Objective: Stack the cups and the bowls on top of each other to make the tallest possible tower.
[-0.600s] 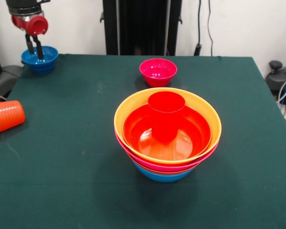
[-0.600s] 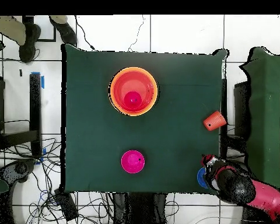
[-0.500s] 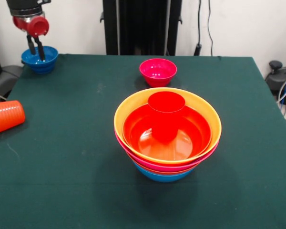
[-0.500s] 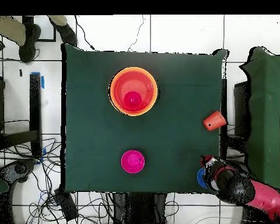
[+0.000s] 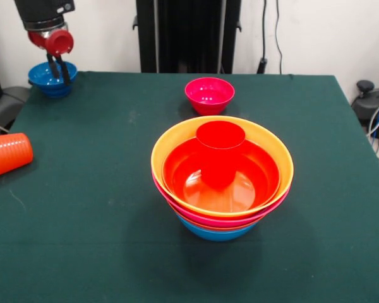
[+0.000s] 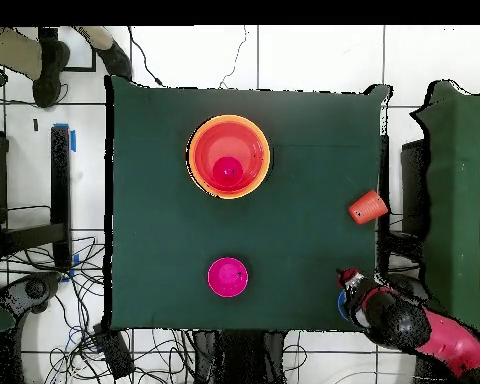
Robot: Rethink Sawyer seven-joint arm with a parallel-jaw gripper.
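The tower (image 5: 222, 189) stands mid-table: nested bowls with a blue one at the bottom, a yellow-orange rim and a red-orange bowl on top. A smooth red cup (image 5: 220, 148) stands inside it. From overhead the tower (image 6: 229, 157) shows as orange rings. A small magenta bowl (image 5: 209, 95) (image 6: 228, 277) sits alone behind it. The ribbed orange cup (image 5: 6, 154) (image 6: 368, 207) lies on its side at the table's left edge. At the far left corner my gripper (image 5: 59, 68) (image 6: 350, 290) hangs open over the right side of the small blue bowl (image 5: 43, 79) (image 6: 342, 303).
The green table (image 5: 82, 221) ends right beside the blue bowl and the orange cup. A person's shoes (image 6: 46, 62) show off the table's corner in the overhead view. A second green surface (image 6: 454, 190) stands beyond the orange cup's edge.
My gripper has shifted a little to the right, from the blue bowl's middle toward its right rim. The bowls and cups have not moved.
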